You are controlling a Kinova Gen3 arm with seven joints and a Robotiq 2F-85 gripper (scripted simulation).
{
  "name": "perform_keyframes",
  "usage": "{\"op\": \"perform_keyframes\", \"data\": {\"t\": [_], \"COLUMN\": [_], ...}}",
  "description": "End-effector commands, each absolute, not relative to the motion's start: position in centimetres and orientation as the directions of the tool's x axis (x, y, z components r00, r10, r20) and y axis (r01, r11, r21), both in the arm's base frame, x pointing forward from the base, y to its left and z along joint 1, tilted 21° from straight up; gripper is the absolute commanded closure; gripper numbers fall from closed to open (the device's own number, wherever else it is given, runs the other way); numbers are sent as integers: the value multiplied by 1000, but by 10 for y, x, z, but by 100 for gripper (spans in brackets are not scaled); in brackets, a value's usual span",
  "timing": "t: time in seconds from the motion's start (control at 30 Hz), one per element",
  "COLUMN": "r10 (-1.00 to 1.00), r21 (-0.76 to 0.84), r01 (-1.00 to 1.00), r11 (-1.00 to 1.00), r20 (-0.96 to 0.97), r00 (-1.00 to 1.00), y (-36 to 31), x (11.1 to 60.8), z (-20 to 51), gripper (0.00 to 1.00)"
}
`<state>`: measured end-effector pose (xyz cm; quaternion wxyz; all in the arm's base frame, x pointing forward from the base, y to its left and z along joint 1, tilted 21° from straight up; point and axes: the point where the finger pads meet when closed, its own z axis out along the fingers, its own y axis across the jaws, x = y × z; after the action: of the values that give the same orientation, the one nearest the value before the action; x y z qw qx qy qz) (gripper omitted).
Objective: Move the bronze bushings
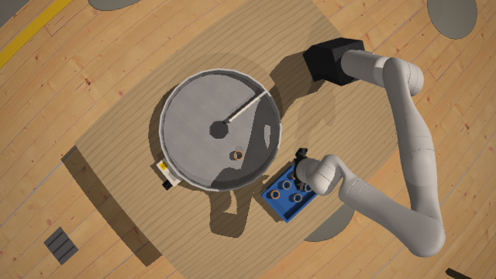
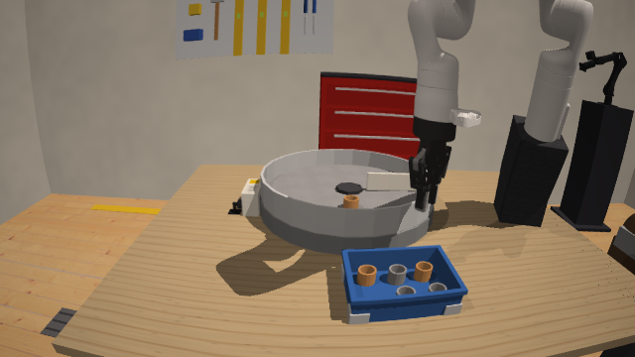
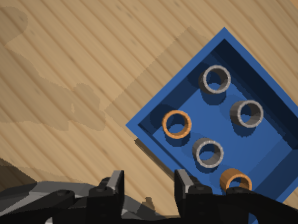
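Note:
The blue crate point(image 1: 291, 194) point(image 2: 404, 283) point(image 3: 226, 129) holds two bronze bushings point(image 2: 366, 275) point(image 2: 423, 271) point(image 3: 177, 124) point(image 3: 236, 181) and three steel bushings point(image 2: 397, 274) point(image 3: 216, 79), all upright. One bronze bushing point(image 1: 238, 155) point(image 2: 350, 201) stands upright on the grey turntable disc point(image 1: 194, 116), apart from the dark hub point(image 1: 218, 129) point(image 2: 348, 187). My gripper point(image 1: 301, 154) point(image 2: 427, 198) point(image 3: 149, 183) is partly open and empty. It hangs well above the table, between the turntable's rim and the crate's far edge.
A white bar point(image 1: 246, 108) runs from the hub to the turntable's raised rim. A small white control box point(image 1: 168, 175) sits against the rim's left side. A black arm pedestal point(image 1: 329, 60) stands at the table's far end. A red drawer cabinet point(image 2: 367, 114) stands behind.

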<state>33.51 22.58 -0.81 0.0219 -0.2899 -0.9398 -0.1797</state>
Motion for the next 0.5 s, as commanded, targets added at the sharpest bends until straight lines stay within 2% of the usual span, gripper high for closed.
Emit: {"op": "perform_keyframes", "data": {"t": [0.0,0.47], "r10": [529,557], "r21": [333,328], "r01": [545,576], "r11": [769,749], "r20": [146,158], "r00": [-836,-815], "y": [239,260], "x": [333,327], "z": [-2,6], "gripper": [61,61]}}
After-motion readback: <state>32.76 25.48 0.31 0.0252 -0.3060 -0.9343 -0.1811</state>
